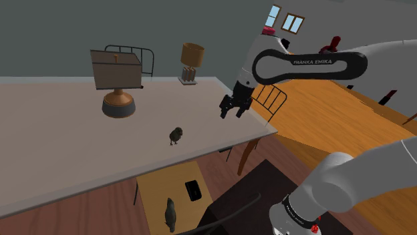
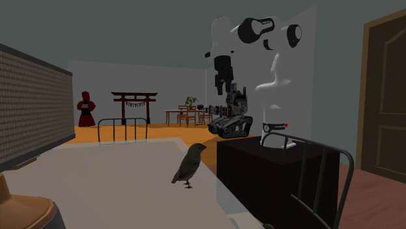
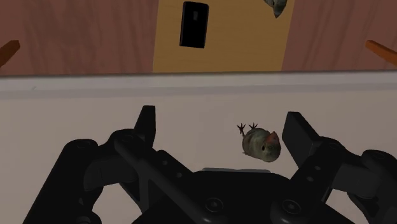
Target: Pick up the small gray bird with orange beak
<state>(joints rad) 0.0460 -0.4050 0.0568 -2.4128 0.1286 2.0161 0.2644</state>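
A small grey-brown bird [image 1: 176,135] with an orange beak stands upright on the pale table [image 1: 53,133], near its front edge. My black gripper [image 1: 230,110] hangs open in the air above the table, off toward the shoulder view's right of the bird and apart from it. Looking along the gripper [image 3: 222,127], the bird [image 3: 261,143] lies on the table far below, between the spread fingers and closer to one fingertip [image 3: 299,130]. In the second exterior view the bird [image 2: 189,164] stands near the table edge, with the gripper [image 2: 222,86] well above it.
A lamp with a boxy shade [image 1: 119,77] and a smaller lamp [image 1: 192,62] stand at the table's back. Below the front edge, the yellow seat of a metal chair carries a black flat object [image 1: 193,189] and a second bird [image 1: 170,213]. The metal chair [image 2: 319,175] stands beside my stand.
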